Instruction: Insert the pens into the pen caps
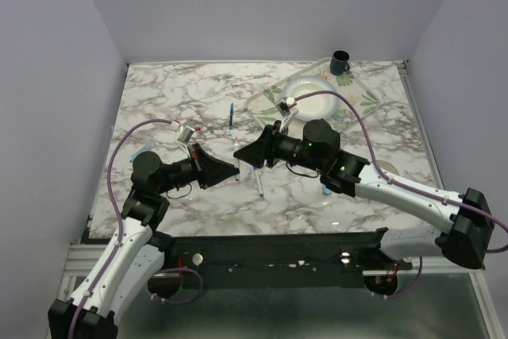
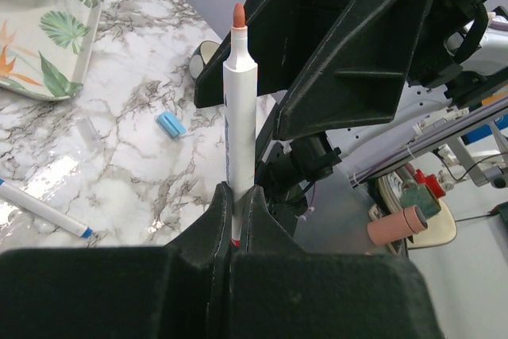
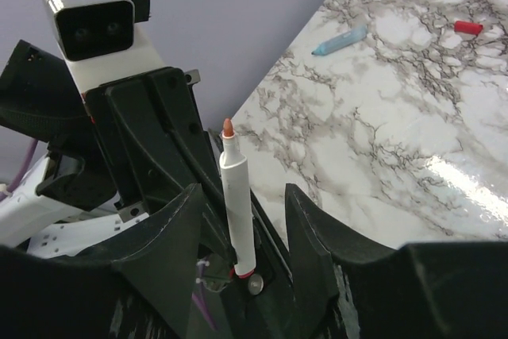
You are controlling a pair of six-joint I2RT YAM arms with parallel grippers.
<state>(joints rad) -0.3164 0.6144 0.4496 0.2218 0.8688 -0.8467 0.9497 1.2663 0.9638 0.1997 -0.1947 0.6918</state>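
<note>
Left gripper (image 2: 236,206) is clenched on the red-ringed base of a white pen (image 2: 240,117), whose bare orange-red tip points across the right gripper (image 3: 244,196). That gripper's jaws are partly open and grip nothing, with the pen standing between them. The two meet above the middle of the table (image 1: 159,101), toward its near edge. A red cap (image 3: 468,28) and a light blue pen (image 3: 340,40) lie on the left side, the pen nearest the left edge.
</note>
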